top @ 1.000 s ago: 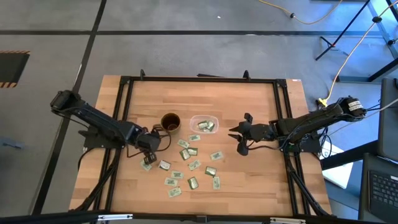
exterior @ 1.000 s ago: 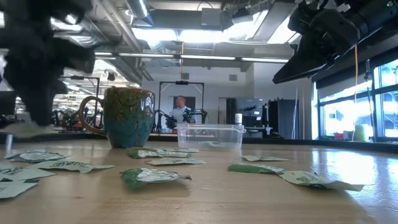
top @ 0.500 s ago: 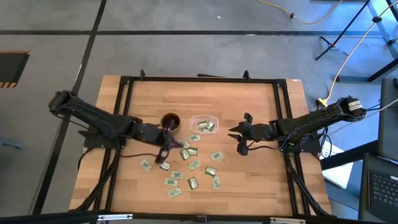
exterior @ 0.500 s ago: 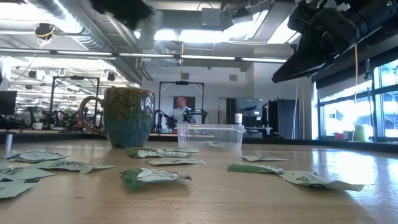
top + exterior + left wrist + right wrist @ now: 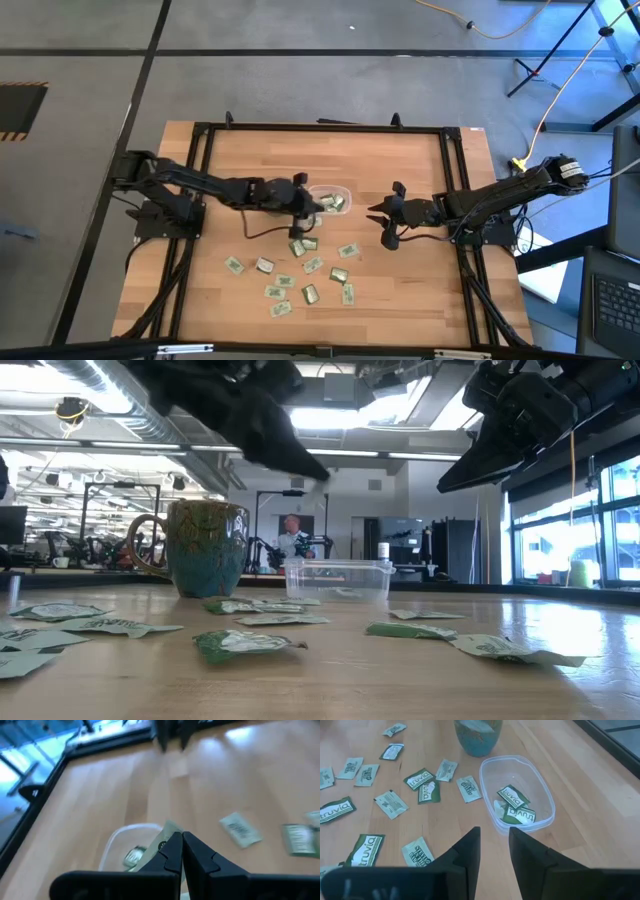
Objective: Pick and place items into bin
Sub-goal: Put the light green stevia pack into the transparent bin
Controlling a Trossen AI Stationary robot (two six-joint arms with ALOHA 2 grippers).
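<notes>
Several small green and white packets (image 5: 310,265) lie flat on the wooden table, near side of the clear bin (image 5: 328,200). The bin (image 5: 517,795) stands on its base and holds a few packets (image 5: 512,797). My left gripper (image 5: 181,847) is shut on one packet and hangs over the bin's left end (image 5: 308,205). The left arm hides the mug in the high view. My right gripper (image 5: 385,225) hovers open above the table, right of the bin. In the right wrist view its fingers (image 5: 494,845) stand apart. My left gripper pinches one pale green packet (image 5: 169,831) between its two fingertips. It comes slanting down from the table's left. Only one edge of the packet shows past the fingers. The packet is lifted clear, above the bin's rim (image 5: 131,827).
A teal-brown mug (image 5: 205,547) stands just left of the bin (image 5: 338,578). Black frame rails run along the table's edges (image 5: 200,180). Bare wood lies right of the packets and along the far side. A person stands far off in the room behind (image 5: 290,538).
My left gripper has risen from low over the packets at the table's near left. It has swung right and toward the far edge, over the mug, to the bin's left end. It stays shut on the packet.
</notes>
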